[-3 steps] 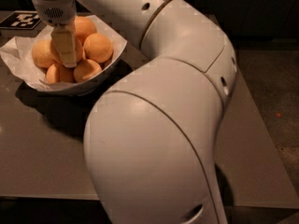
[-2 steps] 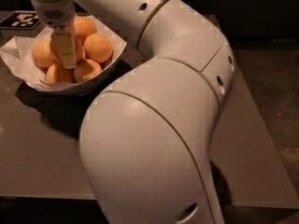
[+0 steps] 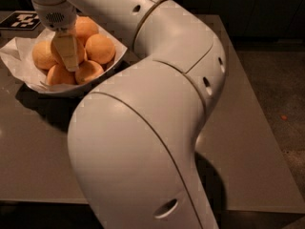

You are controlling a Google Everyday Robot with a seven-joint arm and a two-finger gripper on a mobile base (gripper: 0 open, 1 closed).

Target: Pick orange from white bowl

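The white bowl (image 3: 26, 78), lined with crinkled white paper, stands at the table's far left and holds several oranges. The largest-looking orange (image 3: 101, 48) lies on the bowl's right side. Smaller ones lie at the left (image 3: 43, 55), at the back (image 3: 86, 26) and at the front (image 3: 88, 71). My gripper (image 3: 70, 65) reaches straight down from above into the middle of the pile, in among the oranges, just left of the large one. It hides part of a middle orange.
A black-and-white marker tag (image 3: 21, 20) lies on the table behind the bowl. My bulky white arm (image 3: 157, 128) fills the middle of the view and hides much of the grey table (image 3: 248, 142). The table's right edge borders dark floor.
The gripper has stayed down in the bowl at about the same spot. The arm's big near links have shifted a little in the view.
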